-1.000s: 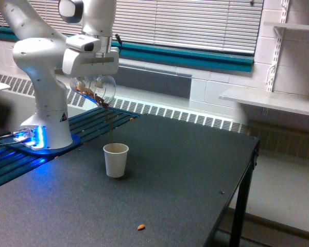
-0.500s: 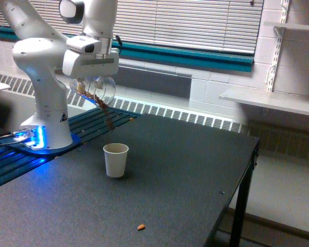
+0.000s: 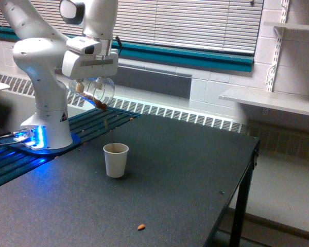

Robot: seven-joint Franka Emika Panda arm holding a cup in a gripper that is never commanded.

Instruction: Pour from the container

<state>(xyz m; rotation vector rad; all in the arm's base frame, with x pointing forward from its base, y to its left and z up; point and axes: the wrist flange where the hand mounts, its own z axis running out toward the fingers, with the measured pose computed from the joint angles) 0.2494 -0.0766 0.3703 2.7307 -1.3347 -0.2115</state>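
Since the earlier frame the falling stream has thinned, only a faint blurred trace left | clear cup (image 3: pixel 94 91) tipped, mouth toward exterior view's right, few brown pieces at its lip, held above and left of white paper cup (image 3: pixel 116 159) | gripper (image 3: pixel 91 77) clamped on it | stray nut (image 3: pixel 141 227) near table (image 3: pixel 195 164) front edge

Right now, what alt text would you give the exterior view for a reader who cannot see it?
A white robot arm's gripper holds a clear plastic cup tipped on its side above a white paper cup, brown pieces at its lower lip. The paper cup stands upright on a dark table, with one loose brown piece lying nearer the camera.
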